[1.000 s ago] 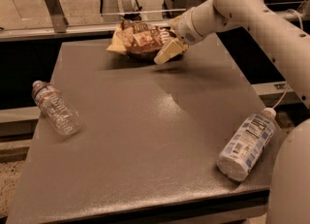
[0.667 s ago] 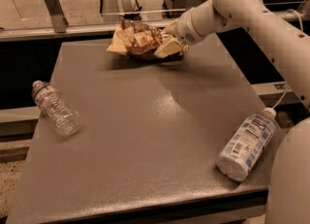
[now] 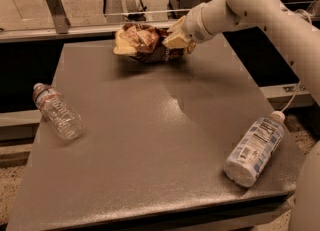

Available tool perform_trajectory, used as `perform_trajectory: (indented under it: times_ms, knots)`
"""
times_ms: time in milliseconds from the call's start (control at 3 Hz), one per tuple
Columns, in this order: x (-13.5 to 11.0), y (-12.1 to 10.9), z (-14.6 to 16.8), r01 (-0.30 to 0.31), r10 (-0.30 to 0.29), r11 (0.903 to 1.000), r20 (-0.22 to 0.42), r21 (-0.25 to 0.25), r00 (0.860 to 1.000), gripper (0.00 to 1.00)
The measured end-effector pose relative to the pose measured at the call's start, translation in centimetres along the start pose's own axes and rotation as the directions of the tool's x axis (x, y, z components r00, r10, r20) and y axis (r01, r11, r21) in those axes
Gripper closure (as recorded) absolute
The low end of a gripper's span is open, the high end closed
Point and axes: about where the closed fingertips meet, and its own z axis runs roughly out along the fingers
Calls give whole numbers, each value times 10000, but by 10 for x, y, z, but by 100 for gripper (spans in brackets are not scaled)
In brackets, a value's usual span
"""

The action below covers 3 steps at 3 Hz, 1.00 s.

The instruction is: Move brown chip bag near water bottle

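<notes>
The brown chip bag, crinkled with tan edges, is at the far edge of the grey table. My gripper comes in from the right and is shut on the bag's right end. The water bottle, small, clear and ribbed with a pale cap, lies on its side at the table's left edge, well apart from the bag and the gripper.
A bigger white-and-blue labelled bottle lies on its side near the table's front right corner. My white arm reaches over the back right of the table. A metal rail runs behind the table.
The gripper has stayed at the bag's right end and closed on it. The bag has barely shifted. The bottles have not moved.
</notes>
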Motion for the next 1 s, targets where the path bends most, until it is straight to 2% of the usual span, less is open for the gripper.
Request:
perform_trajectory:
  times_ms: [333, 667, 1000]
  knots:
    - [-23, 1, -19, 374, -384, 9990, 428, 243, 9983, 100]
    - [-56, 18, -29, 1039, -1046, 9945, 935, 120, 9901, 100]
    - [-83, 40, -25, 1664, -1628, 9859, 1363, -156, 9772, 100]
